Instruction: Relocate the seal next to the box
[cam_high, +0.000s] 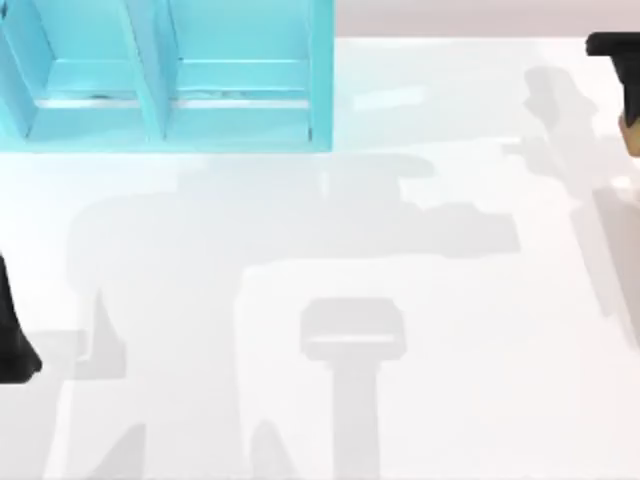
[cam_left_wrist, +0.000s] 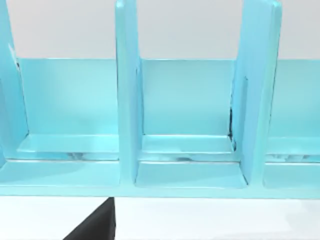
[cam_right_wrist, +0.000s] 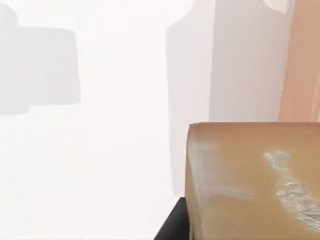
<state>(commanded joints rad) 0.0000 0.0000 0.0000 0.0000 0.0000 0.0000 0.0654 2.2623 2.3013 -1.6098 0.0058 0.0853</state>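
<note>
Far right edge of the desk, toward the back in the top view: right hand, black, pinching the seal. Just a sliver of tan visible below the black hand there, cut off by the edge of the picture.

Seen up close from the right wrist: the seal as a tan, wood-coloured block with a faint white smear on its broad face, and a black finger pressed against its lower corner. White desk beyond it, marked by soft grey shadows. A pale peach strip along one border of that view; cannot tell what it is.

Back left of the desk in the top view: the box, light blue, open, split by upright dividers into compartments. From the left wrist, facing straight into it: the box with two tall dividers, a low ledge inside each bay, and a flat front lip resting on the white surface.

Seal and box well apart, on opposite sides of the desk. Between them, white desk crossed by broad grey shadows of the arms.

Left hand parked low at the left edge of the desk, in front of the box and apart from it; whether spread or pressed together, cannot tell.
</note>
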